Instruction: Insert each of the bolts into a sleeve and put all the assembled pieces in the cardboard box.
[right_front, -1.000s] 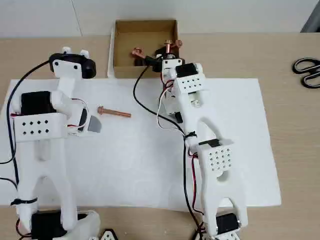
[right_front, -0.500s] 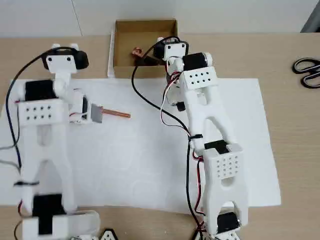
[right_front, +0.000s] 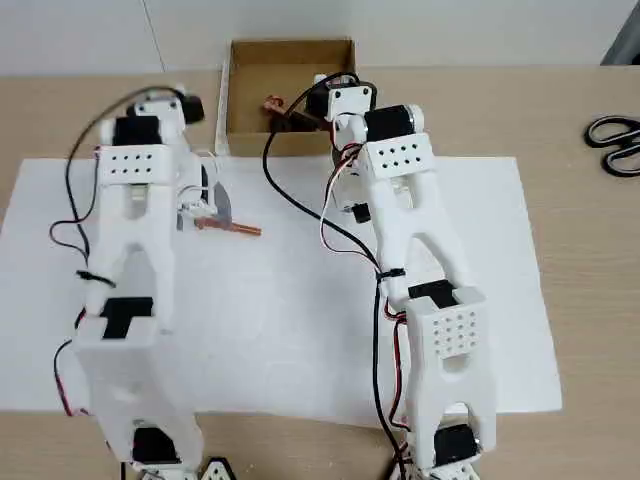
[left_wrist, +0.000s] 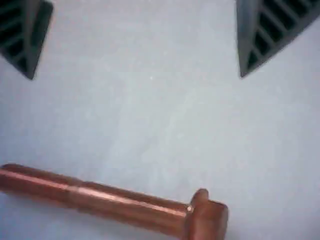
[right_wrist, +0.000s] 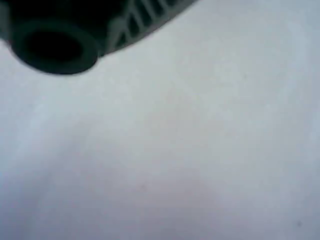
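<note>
A copper bolt (right_front: 236, 228) lies on the white mat (right_front: 300, 330), its head toward the left arm. My left gripper (right_front: 212, 208) hangs open just above that head. In the left wrist view the bolt (left_wrist: 115, 202) lies flat beside the gap between the two ribbed fingertips (left_wrist: 265, 35), untouched. The cardboard box (right_front: 290, 52) stands at the back with a copper piece (right_front: 272, 102) inside. My right gripper (right_front: 318, 108) is over the mat, in front of the box's near right corner. A black sleeve (right_wrist: 54, 47) with a round hole sits right against it.
Scissors (right_front: 615, 140) lie on the bare table at the far right. Black cables trail from both arms across the mat. The mat is free between the arms and along its right side.
The left arm has swung forward and to the right, moving its gripper only slightly, close by the bolt's head. The right arm shifted toward the box, then held still.
</note>
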